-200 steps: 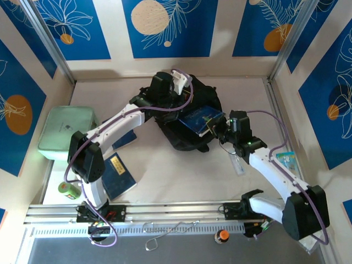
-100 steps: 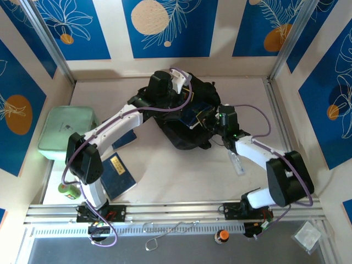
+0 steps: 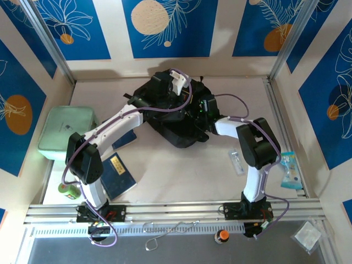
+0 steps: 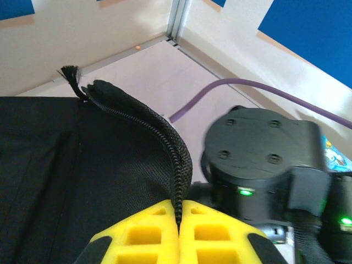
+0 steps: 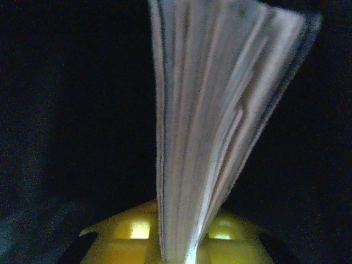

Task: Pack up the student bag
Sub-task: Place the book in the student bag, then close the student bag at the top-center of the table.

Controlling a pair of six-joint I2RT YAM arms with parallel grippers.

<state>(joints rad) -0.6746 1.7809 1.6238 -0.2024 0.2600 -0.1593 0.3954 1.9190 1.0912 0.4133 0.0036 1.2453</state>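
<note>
At the far left a mint-green case (image 3: 66, 132) is lying on the surface (image 3: 181, 176), against the side wall. Nearer the arm bases a green bottle (image 3: 67, 190) is standing by the left arm's base, with a blue booklet (image 3: 120, 175) lying flat just to its right.

The left arm is reaching forward and inward to the bag (image 3: 181, 135), which is sitting at the middle of the surface toward the back wall. In the left wrist view the left tool (image 4: 179, 212) is pressing its yellow fingers together on the bag's zip-edged rim and is lifting that rim into a ridge above the black fabric.

From the right, the right arm is bending sharply inward, and its wrist is meeting the bag's right side beside the lifted rim. In the right wrist view the right tool (image 5: 176, 247) is clamping the lower edge of a book (image 5: 220, 110), whose pages are fanning upward against dark surroundings.

Farther right a small clear item (image 3: 236, 163) is lying on the surface, and a teal packet (image 3: 290, 169) is lying near the right wall.
</note>
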